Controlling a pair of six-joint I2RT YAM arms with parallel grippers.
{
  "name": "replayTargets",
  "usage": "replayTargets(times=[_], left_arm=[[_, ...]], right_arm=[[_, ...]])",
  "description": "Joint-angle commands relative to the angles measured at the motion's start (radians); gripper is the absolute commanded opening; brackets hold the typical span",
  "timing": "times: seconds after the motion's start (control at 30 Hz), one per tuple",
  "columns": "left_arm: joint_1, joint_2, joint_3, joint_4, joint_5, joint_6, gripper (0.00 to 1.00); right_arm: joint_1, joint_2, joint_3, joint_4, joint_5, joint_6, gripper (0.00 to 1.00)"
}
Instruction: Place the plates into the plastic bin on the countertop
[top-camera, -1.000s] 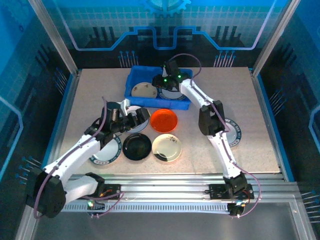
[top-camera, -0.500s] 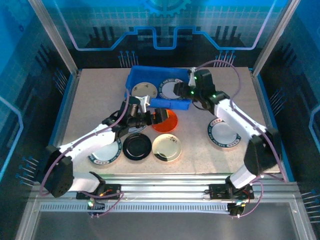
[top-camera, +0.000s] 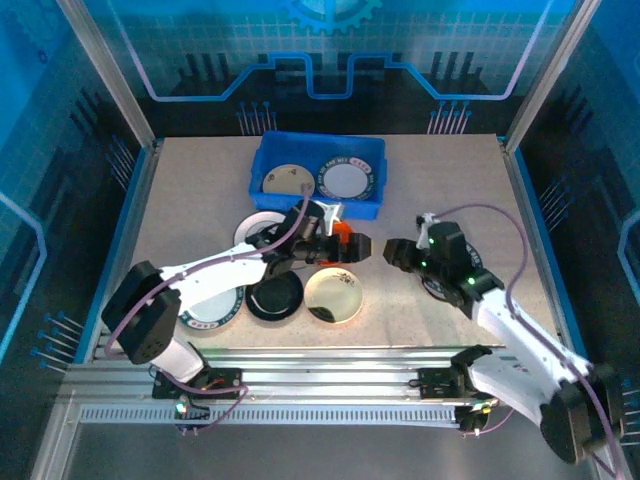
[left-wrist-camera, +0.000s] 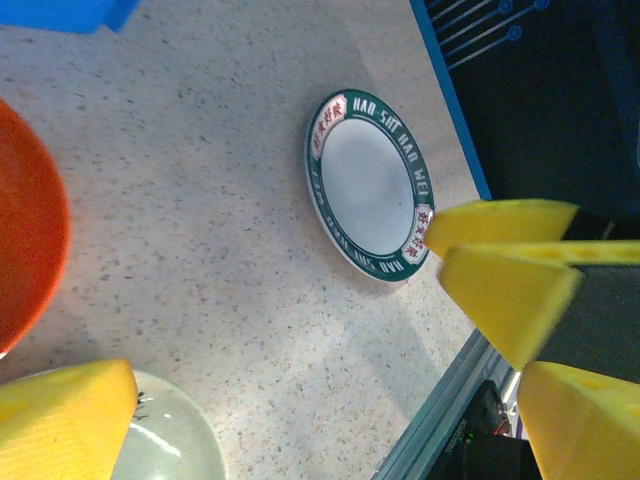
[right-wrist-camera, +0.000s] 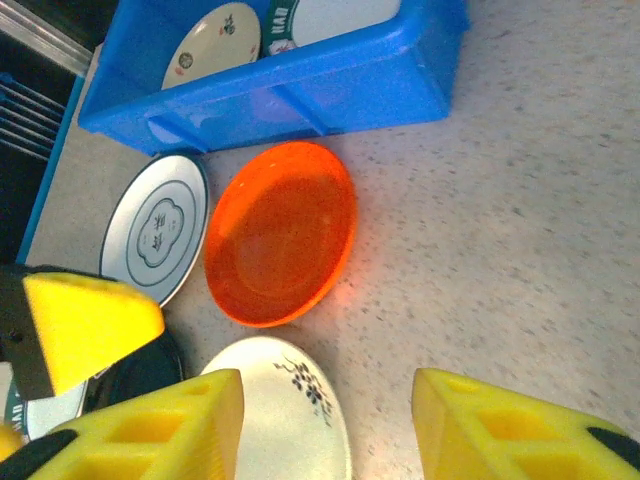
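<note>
Yellow pads (left-wrist-camera: 62, 412) on the left end effector (left-wrist-camera: 325, 385) stand spread wide and hold nothing. It hangs well above the counter (left-wrist-camera: 200, 230) at the edge of the orange plate (left-wrist-camera: 25, 230), with a cream plate (left-wrist-camera: 175, 435) under one pad. The right end effector (right-wrist-camera: 328, 390) faces it from just beside, jaws parted and empty, above the speckled surface. Beyond the left one, a green-rimmed plate (left-wrist-camera: 368, 185) lies flat on the counter; seen from above, the right arm partly covers it. A white plate (right-wrist-camera: 155, 225) with a grey pattern sits just beside the orange plate. A black plate (top-camera: 275, 297) lies near the cream plate, and a teal-patterned plate (top-camera: 215, 312) lies under the left forearm. The blue plastic bin (top-camera: 265, 165) stands at the far side, just beyond the left end effector. It holds two plates lying flat: a beige plate (top-camera: 285, 180) and a second green-rimmed one (top-camera: 347, 180).
</note>
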Motion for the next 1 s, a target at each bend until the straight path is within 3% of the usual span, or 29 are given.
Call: replayTargets(times=[0.0,0.2,0.4,0.7,0.97], left_arm=[[-0.026,0.055,0.07,0.015,-0.022,0.032,0.98],[-0.059,0.203,0.203,-0.002,0.04,0.019,0.92],[-0.076,0.329,0.343,-0.039,0.069,0.04,0.86],[-0.079,0.479,0.453,-0.051,0.087,0.034,0.74],[-0.081,0.601,0.537,-0.035,0.111,0.022,0.64]], right_arm=[[-0.062,-0.182,-0.064,-0.068,0.097,0.052,0.56],[-0.213,-0.375,-0.076,-0.226,0.094,0.048,0.62],[-0.319,-0.37,-0.059,-0.294,0.06,0.053,0.6],[-0.514,-0.348,-0.114,-0.196,-0.15,0.1,0.56],[-0.548,-0.34,-0.13,-0.191,-0.17,0.089,0.55]])
